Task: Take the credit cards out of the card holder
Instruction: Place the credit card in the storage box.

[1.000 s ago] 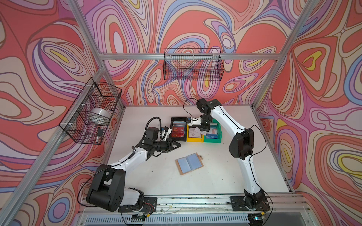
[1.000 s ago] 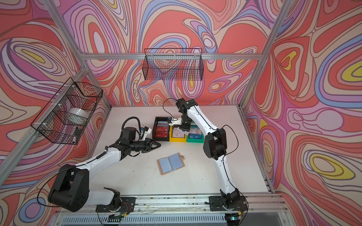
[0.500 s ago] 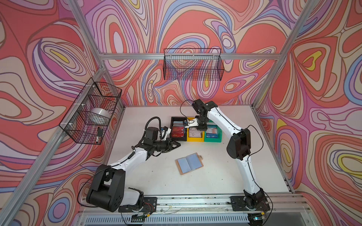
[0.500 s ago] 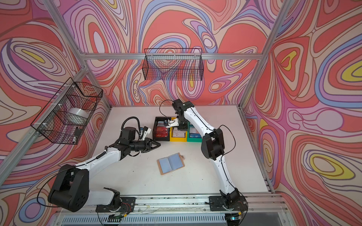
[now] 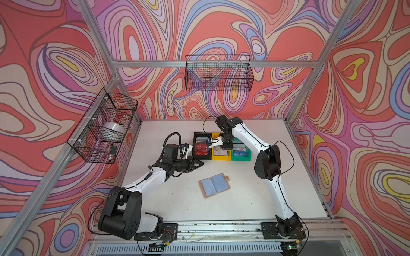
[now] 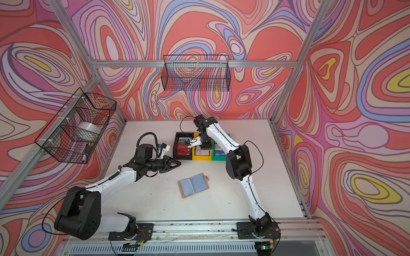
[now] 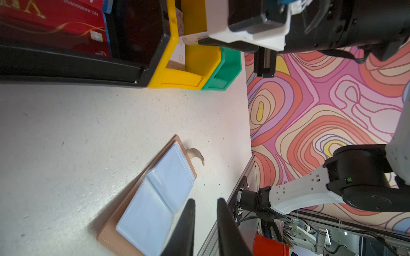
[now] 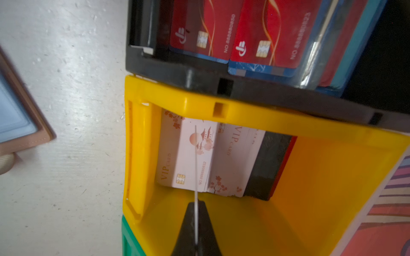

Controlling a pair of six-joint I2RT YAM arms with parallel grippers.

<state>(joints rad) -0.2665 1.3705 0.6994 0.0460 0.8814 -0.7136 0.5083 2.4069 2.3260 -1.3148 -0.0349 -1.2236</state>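
Right wrist view shows the right hand [image 8: 196, 205] pinching a thin white credit card [image 8: 195, 155], held edge-on above the yellow plastic bin [image 8: 244, 110]. In a top view the tan leather-like card holder [image 5: 214, 185] lies open mid-table [image 5: 177, 199], well apart from that hand. The left hand [image 5: 200, 164] hovers beside it, fingers slightly parted, holding nothing.

bare table [image 5: 177, 199] rings the card holder [image 5: 214, 185]; bins [image 5: 219, 157] and right arm [image 5: 248, 138] crowd the back.
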